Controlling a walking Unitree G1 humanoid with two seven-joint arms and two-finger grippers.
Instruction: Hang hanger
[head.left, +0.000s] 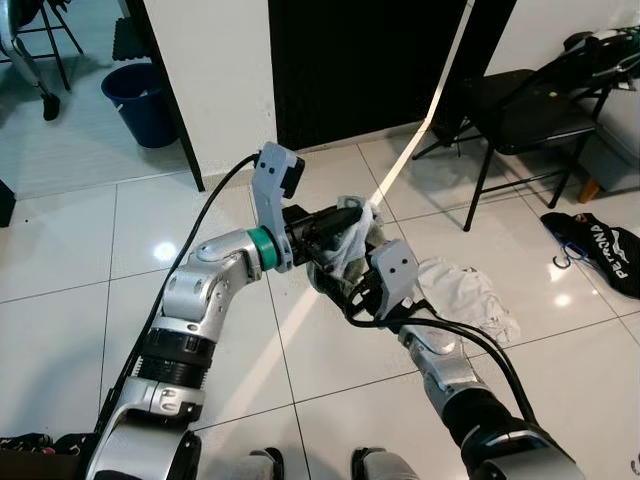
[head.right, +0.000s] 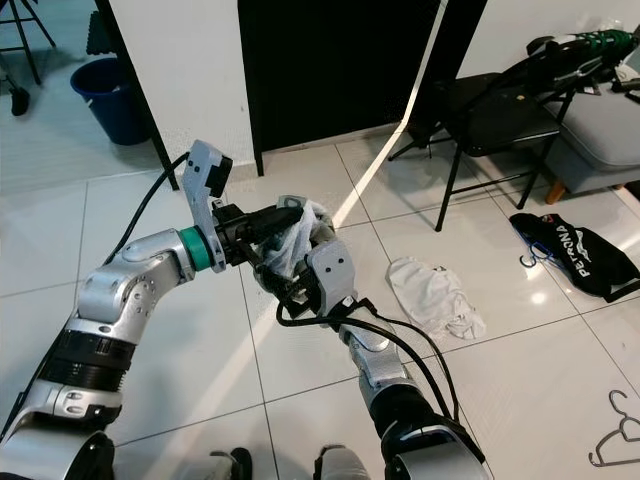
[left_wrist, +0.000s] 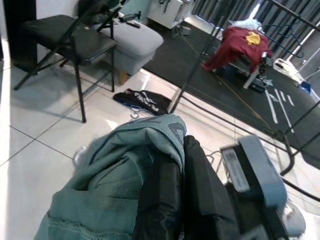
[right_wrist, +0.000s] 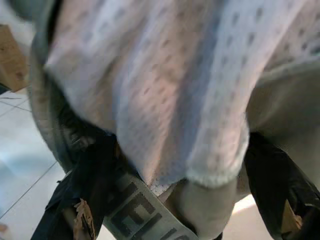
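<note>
Here, left gripper (head.left: 335, 228) and right gripper (head.left: 350, 283) meet mid-frame, left clenched on bundled garment (head.left: 352, 245), right open around it. Soft, light, floppy; grip bunched folds. Bare hanger (head.right: 618, 432) on floor, 4 o'clock.

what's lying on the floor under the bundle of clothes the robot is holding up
Bare white floor tiles lie beneath the grey-green and white bundle of clothes; a crumpled white garment lies beside it. Directly below is hidden by both tools.
</note>
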